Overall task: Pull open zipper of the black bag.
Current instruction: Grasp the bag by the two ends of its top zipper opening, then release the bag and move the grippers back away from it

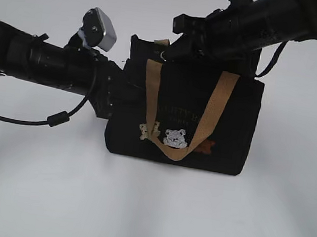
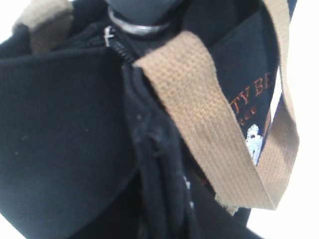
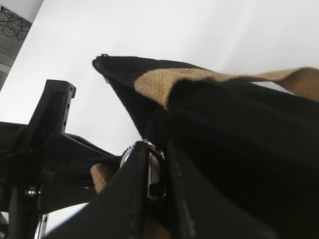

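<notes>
On the white table, the boxy black bag looks soft; right gripper pinches the shiny zipper ring, left gripper grips cloth.

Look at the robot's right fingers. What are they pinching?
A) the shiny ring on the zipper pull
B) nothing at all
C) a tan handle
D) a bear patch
A: in the right wrist view the right fingers close on either side of the silver ring of the zipper pull at the top of the black bag.
</notes>
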You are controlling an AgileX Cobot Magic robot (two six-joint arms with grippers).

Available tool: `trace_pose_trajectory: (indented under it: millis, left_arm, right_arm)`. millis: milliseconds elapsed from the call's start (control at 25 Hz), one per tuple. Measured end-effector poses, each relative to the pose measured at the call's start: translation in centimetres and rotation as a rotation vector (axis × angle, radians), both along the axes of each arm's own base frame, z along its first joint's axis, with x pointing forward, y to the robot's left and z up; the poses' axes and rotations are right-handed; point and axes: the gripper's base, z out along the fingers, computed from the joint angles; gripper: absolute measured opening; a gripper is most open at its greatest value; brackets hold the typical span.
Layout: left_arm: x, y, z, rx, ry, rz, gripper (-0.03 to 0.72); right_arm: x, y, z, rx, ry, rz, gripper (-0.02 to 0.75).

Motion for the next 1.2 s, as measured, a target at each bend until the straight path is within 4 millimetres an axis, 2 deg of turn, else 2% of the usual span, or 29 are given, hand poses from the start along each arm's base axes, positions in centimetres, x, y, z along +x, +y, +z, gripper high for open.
trace_pose_trajectory:
  millis: [160, 480, 600, 720, 760, 800, 920, 1000, 1080, 1200]
  left_arm:
    - [-0.1, -0.1, 0.0, -0.006, 0.001, -0.005, 0.068]
    - [-0.1, -0.3, 0.2, -0.019, 0.001, -0.011, 0.067]
    - [0.0, -0.2, 0.2, -0.012, -0.002, -0.003, 0.067]
    - [0.0, -0.2, 0.2, -0.009, -0.001, 0.003, 0.071]
    - [0.1, -0.2, 0.1, -0.009, 0.01, 0.013, 0.094]
    - [0.1, -0.1, 0.1, -0.017, 0.037, 0.037, 0.145]
    - [0.3, 0.3, 0.1, -0.042, 0.207, 0.187, 0.365]
    - [-0.3, 0.7, 0.7, -0.026, 0.335, 0.254, 0.456]
    - [-1.2, 1.2, 1.9, -0.003, 0.457, 0.321, 0.475]
    - [-2.6, 2.3, 3.5, 0.073, 0.563, 0.41, 0.436]
  right_arm:
    - [-0.4, -1.8, 1.5, 0.01, 0.018, 0.028, 0.069]
    - [-2.6, -9.9, 5.3, -0.15, 0.076, 0.028, 0.069]
    - [-3.5, -11.9, 6.3, -0.193, 0.091, 0.008, 0.069]
    - [-3.9, -12.2, 6.5, -0.2, 0.101, 0.015, 0.075]
    - [-4.0, -12.1, 6.5, -0.2, 0.107, 0.025, 0.104]
    - [-4.1, -12.0, 6.5, -0.2, 0.114, 0.035, 0.16]
    - [-4.6, -11.8, 6.4, -0.194, 0.158, 0.078, 0.364]
    - [-5.1, -11.7, 6.3, -0.196, 0.201, 0.119, 0.418]
    - [-5.6, -11.7, 6.3, -0.2, 0.241, 0.141, 0.422]
    - [-6.7, -12.1, 6.8, -0.236, 0.266, 0.107, 0.407]
